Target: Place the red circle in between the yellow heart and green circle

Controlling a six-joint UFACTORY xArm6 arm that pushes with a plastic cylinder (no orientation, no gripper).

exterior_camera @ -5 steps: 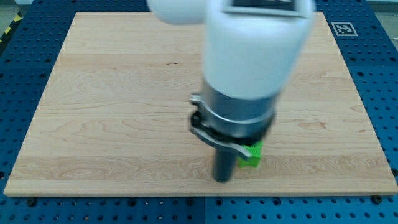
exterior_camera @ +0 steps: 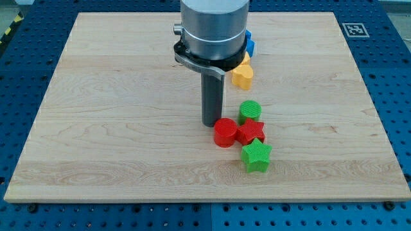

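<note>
Red circle sits touching the red star on its left, below-left of the green circle. My tip, a bare rod gripping nothing, stands just above-left of it. Yellow heart lies farther up.

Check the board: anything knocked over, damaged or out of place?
Nothing stands out. The red circle, red star, green circle and green star sit flat in a tight cluster. The yellow block and blue block lie near the view's top. My tip is just left of the red circle.
</note>
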